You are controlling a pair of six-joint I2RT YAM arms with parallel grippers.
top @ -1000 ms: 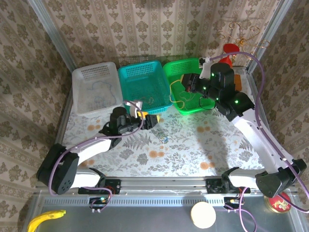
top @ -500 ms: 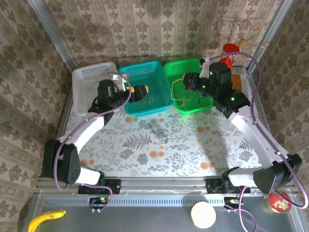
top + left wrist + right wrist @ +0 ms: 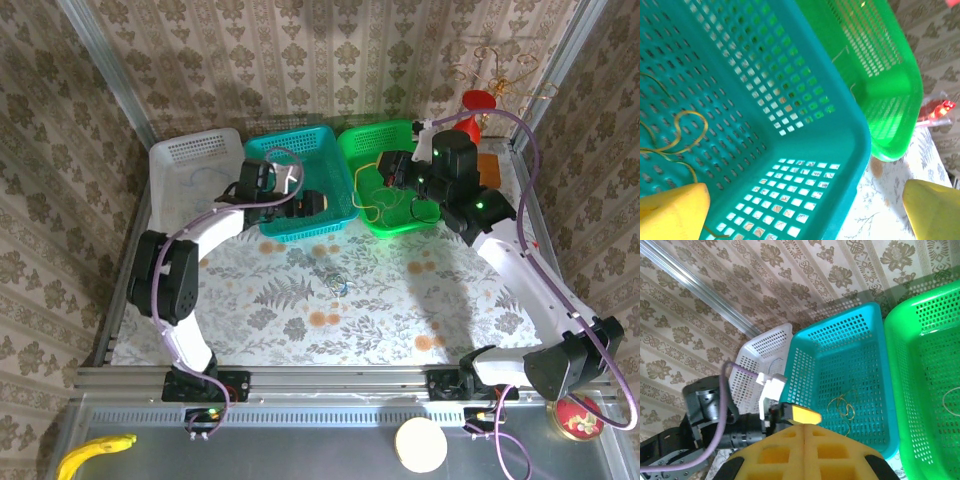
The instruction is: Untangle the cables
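Top external view is showing a small cable tangle (image 3: 336,284) lying on the patterned counter (image 3: 400,320), on the near side of both grippers and roughly between them. Beyond it, the left gripper (image 3: 305,204) is hanging over the near right part of the teal basket (image 3: 322,150). The right gripper (image 3: 392,176) is hovering over the green basket (image 3: 375,135), which is standing just beside the teal one. A white basket (image 3: 195,150) is sitting to the left of the left gripper, with a thin cable (image 3: 205,180) lying inside it.

Left wrist view is showing the left gripper (image 3: 800,212) spread wide. Its yellow fingertips (image 3: 675,210) are sitting far apart and gripping nothing. A yellow cable (image 3: 703,124) is looping on the teal basket floor just ahead of the left fingertip.

Right wrist view is showing the right gripper (image 3: 805,445) with its two yellow fingers pressed together along a thin seam. I cannot tell whether anything is pinched between them. Ahead of it, the yellow cable (image 3: 844,407) is lying in the teal basket. To the right, a white cable (image 3: 951,409) is resting in the green basket.
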